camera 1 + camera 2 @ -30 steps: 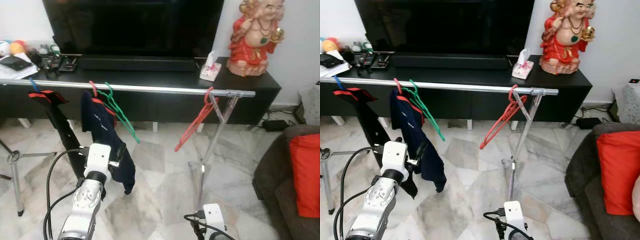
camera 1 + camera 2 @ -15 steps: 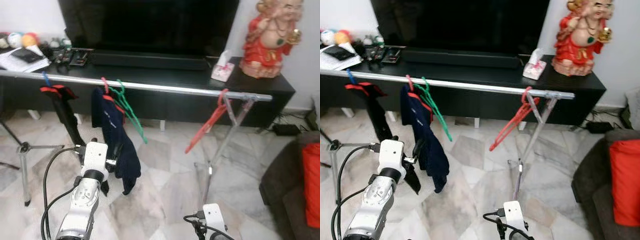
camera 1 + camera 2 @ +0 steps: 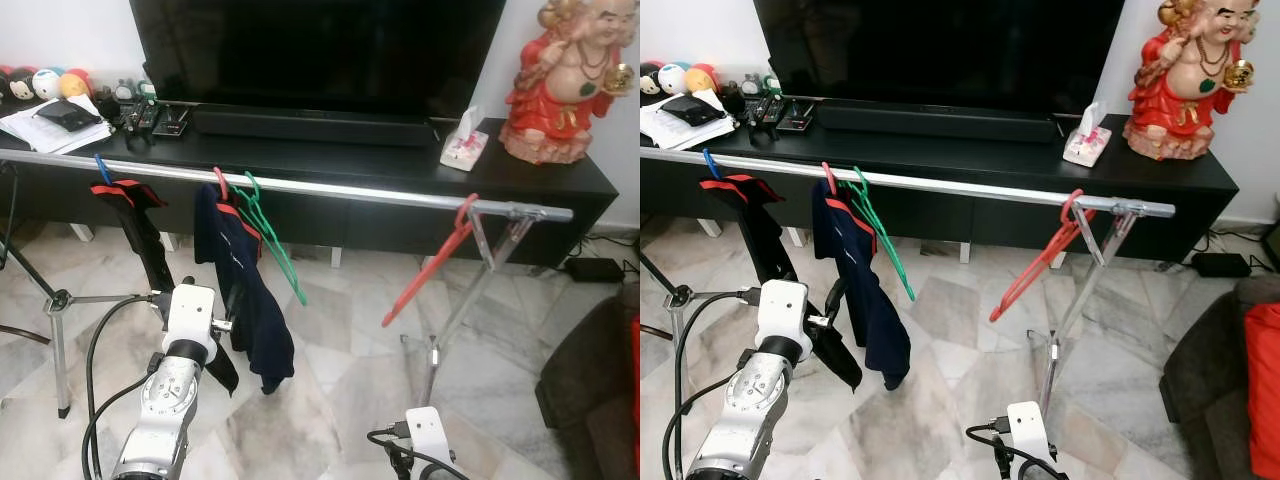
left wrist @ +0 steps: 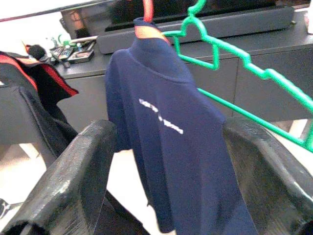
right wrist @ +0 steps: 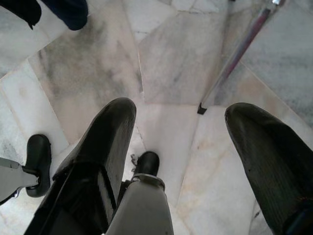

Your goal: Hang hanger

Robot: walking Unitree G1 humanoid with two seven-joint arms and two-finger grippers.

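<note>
Left gripper [image 4: 168,161] raised before navy shirt [image 3: 243,275], fingers spread, empty; right gripper [image 5: 186,147] low over floor — spread, empty; red hanger [image 3: 433,262] hooked at rail [image 3: 350,190] end.

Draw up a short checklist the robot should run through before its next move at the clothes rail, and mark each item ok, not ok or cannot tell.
1. Left tool open: ok.
2. Left tool faces the navy shirt: ok.
3. Left tool holds a hanger: not ok, nothing gripped.
4. Right tool open, pointing at the floor: ok.
5. Free stretch of rail between green hanger and red hanger: ok.
6. Which hanger to take: cannot tell.
</note>
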